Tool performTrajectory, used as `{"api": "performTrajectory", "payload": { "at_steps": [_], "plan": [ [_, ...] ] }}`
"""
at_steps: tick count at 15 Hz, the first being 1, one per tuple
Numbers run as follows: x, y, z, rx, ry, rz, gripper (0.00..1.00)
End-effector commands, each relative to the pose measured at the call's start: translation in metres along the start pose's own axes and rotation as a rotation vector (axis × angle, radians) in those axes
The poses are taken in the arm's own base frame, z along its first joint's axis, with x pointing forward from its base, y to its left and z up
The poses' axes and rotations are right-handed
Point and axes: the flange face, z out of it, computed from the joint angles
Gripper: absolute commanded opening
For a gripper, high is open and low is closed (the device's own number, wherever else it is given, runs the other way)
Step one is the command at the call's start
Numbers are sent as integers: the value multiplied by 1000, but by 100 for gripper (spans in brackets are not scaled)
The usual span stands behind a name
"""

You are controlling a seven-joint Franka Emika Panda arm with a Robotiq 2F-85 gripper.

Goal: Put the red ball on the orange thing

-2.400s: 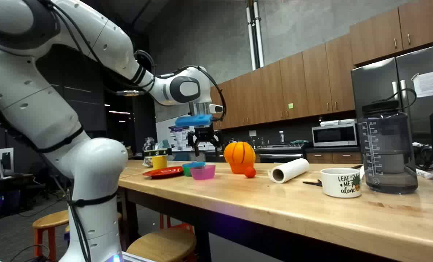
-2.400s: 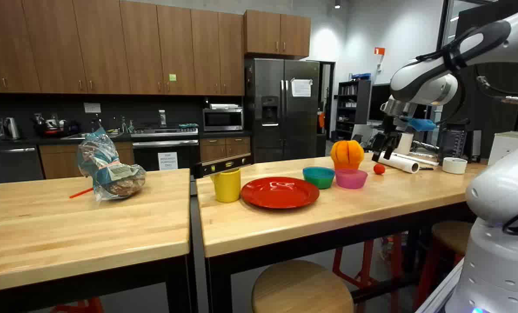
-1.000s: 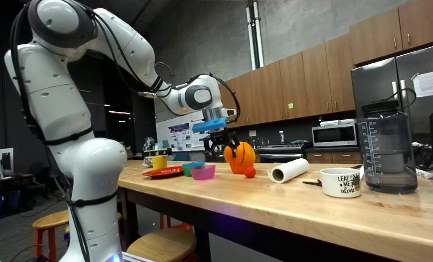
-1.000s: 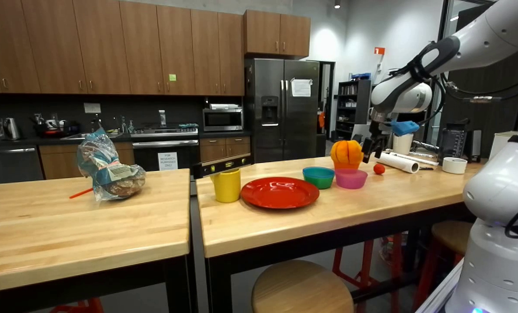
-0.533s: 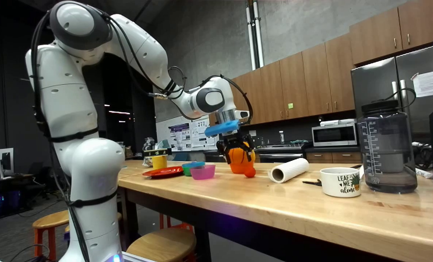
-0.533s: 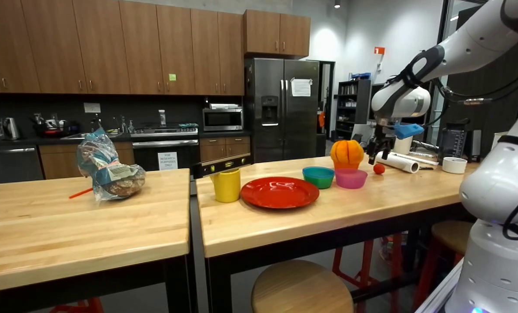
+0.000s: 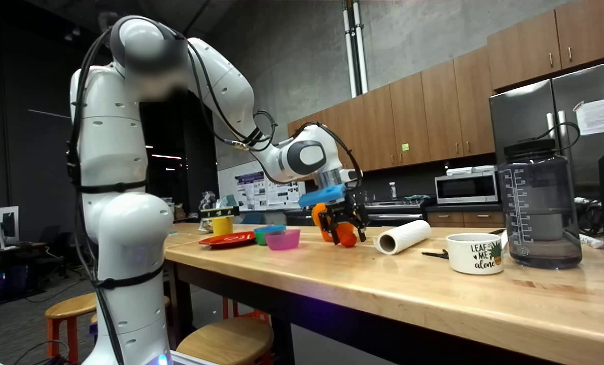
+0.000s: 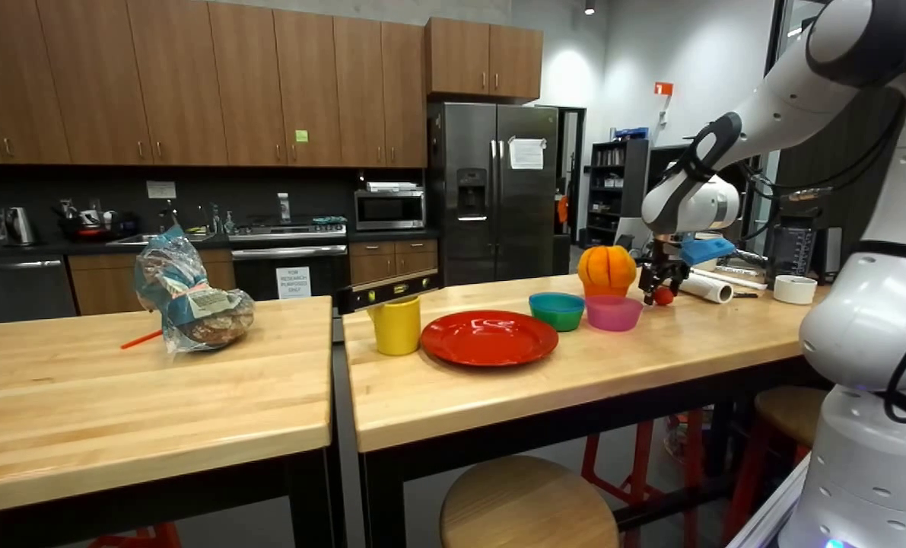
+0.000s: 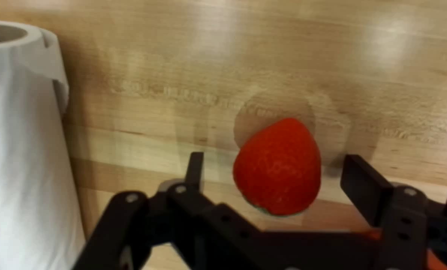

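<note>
The red ball (image 9: pixel 279 168) rests on the wooden table. It shows in both exterior views (image 7: pixel 348 240) (image 8: pixel 663 296), partly behind the fingers. My gripper (image 9: pixel 274 159) is open and low at the table, one finger on each side of the ball, with a visible gap on both sides in the wrist view. The gripper also shows in both exterior views (image 7: pixel 350 238) (image 8: pixel 659 293). The orange pumpkin-like thing (image 8: pixel 607 270) stands upright close beside the ball. In an exterior view my gripper partly hides it (image 7: pixel 319 215). A little orange shows at the wrist view's lower right.
A white paper roll (image 7: pixel 403 237) lies close to the ball and fills the left of the wrist view (image 9: pixel 17 142). A pink bowl (image 8: pixel 614 313), green-blue bowls (image 8: pixel 557 312), a red plate (image 8: pixel 489 337) and a yellow cup (image 8: pixel 397 326) stand along the table. A white mug (image 7: pixel 475 254) is beyond the roll.
My gripper has moved across in front of the orange thing and down, from above the table to around the red ball. It has stayed open. The ball and orange thing have not moved.
</note>
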Motion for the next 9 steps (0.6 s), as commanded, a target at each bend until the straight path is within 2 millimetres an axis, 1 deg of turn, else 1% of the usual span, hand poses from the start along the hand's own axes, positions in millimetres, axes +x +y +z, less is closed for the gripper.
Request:
{"api": "performTrajectory", "payload": {
  "at_steps": [1, 4, 5, 7, 8, 9],
  "plan": [
    [11, 11, 1, -22, 13, 43, 61],
    [14, 13, -6, -34, 18, 61, 38],
    [14, 15, -8, -40, 17, 65, 29],
    [13, 17, -11, -47, 13, 73, 14],
    [13, 18, -13, -48, 11, 74, 5],
    [13, 19, -14, -51, 11, 74, 1]
  ]
}}
